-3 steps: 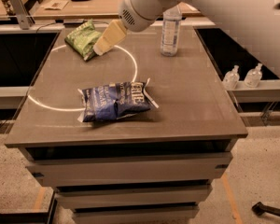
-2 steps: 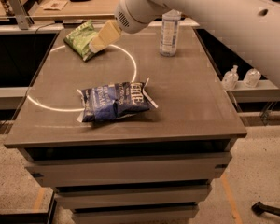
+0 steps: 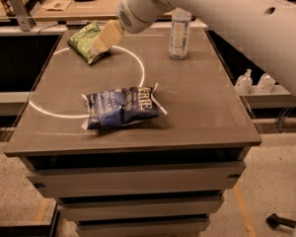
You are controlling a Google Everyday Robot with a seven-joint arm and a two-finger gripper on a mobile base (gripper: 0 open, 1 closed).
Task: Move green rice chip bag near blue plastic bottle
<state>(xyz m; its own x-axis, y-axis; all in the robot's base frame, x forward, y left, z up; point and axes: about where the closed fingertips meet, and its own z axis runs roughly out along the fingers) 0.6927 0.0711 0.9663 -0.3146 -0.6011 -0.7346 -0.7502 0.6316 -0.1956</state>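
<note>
The green rice chip bag [image 3: 85,42] lies crinkled at the far left of the table top. My gripper [image 3: 105,37] reaches down from the white arm at the upper right and hovers at the bag's right end, well above it. The blue plastic bottle [image 3: 179,32], clear with a white cap and a pale label, stands upright at the far middle of the table, well to the right of the bag and the gripper.
A larger dark-blue chip bag [image 3: 121,107] lies in the middle of the grey table [image 3: 202,117], on a white painted circle. Two small pump bottles [image 3: 244,81] stand on a lower shelf to the right. A wooden desk stands behind the table.
My gripper has moved slightly left, closer to the right end of the green bag. The bags and the bottle have not moved.
</note>
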